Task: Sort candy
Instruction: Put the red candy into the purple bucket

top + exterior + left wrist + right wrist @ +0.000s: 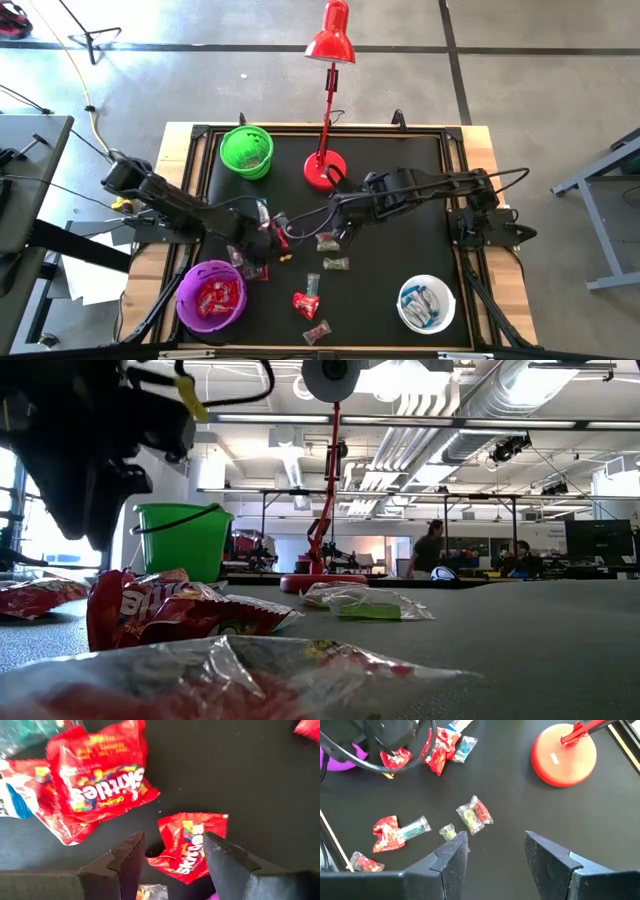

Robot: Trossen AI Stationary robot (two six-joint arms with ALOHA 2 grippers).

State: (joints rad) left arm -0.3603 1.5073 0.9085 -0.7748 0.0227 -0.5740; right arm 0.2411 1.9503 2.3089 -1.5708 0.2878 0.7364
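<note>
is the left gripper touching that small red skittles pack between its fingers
Apart. In the left wrist view the left gripper stands open, and dark mat shows between the left finger and the small red Skittles pack lying between the fingers.

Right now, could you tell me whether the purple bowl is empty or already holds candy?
Holds candy: the purple bowl has red-wrapped candy lying inside it in the high view.

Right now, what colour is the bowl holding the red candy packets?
Purple plastic bowl, clearest in the high view.
</note>
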